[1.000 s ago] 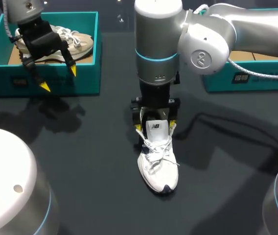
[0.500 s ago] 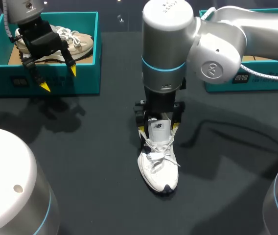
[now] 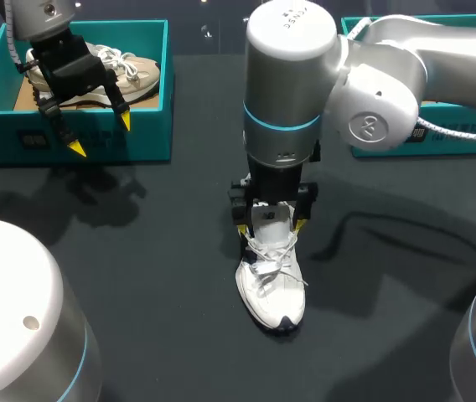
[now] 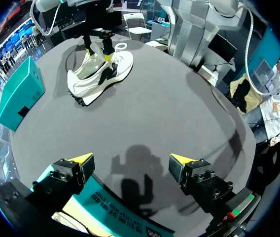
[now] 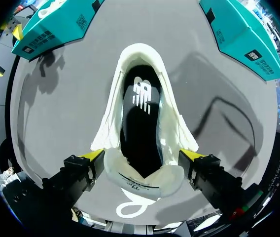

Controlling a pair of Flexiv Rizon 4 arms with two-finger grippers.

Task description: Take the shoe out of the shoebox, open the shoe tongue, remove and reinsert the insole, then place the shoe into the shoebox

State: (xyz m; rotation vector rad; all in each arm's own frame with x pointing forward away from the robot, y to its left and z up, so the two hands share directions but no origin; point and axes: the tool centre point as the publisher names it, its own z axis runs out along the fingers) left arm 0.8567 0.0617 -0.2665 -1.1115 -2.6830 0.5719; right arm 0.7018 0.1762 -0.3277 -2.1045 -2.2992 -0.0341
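Observation:
A white shoe (image 3: 271, 289) stands on the dark table with its toe toward the near edge. My right gripper (image 3: 269, 224) is open and hangs straight down over it, fingers straddling the sides at the tongue. In the right wrist view the right gripper (image 5: 142, 157) has the raised tongue (image 5: 142, 180) between its tips, and the black insole (image 5: 137, 128) lies inside the shoe (image 5: 108, 123). My left gripper (image 3: 100, 134) is open above the front wall of the teal shoebox (image 3: 95, 138); the left gripper (image 4: 131, 162) holds nothing. The shoe (image 4: 100, 74) is far ahead of it.
A beige shoe (image 3: 125, 71) lies in the left shoebox. A second teal box (image 3: 439, 134) stands at the back right, seen also as the box (image 5: 243, 34) beyond the shoe's heel. Bare dark table surrounds the white shoe.
My right arm has shifted slightly toward the near edge, and its fingers still sit around the tongue. The left arm has kept still.

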